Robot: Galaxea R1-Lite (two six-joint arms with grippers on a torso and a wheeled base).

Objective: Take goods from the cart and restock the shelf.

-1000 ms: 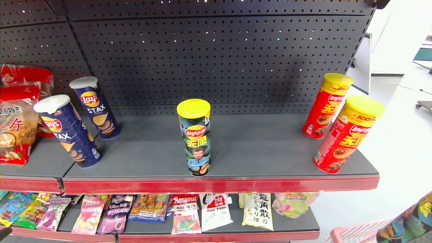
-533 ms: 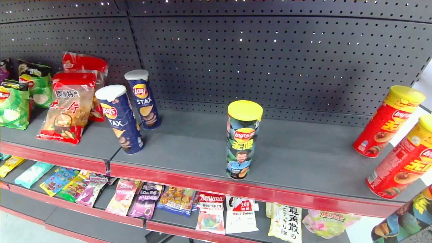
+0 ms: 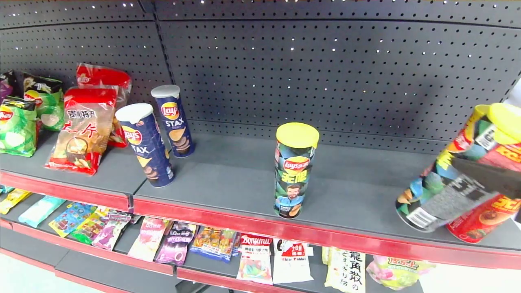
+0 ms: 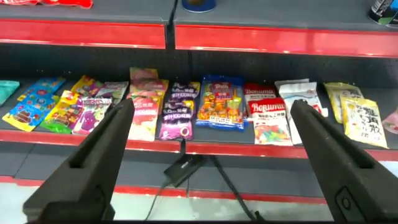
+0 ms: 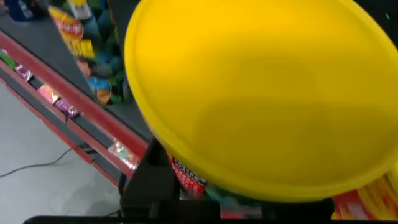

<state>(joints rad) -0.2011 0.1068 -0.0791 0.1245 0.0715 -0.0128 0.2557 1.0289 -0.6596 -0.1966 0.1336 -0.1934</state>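
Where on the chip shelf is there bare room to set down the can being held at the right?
Two bare patches on the shelf: between the blue cans and the standing green can, and between that can and the held can. The right end is crowded by red cans; the left end by snack bags.

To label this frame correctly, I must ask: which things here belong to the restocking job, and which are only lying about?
Job: multicoloured can, tilted, in the right end effector; upper shelf; matching can standing on it.
Lying about: blue cans; red cans; snack bags; candy packets below.
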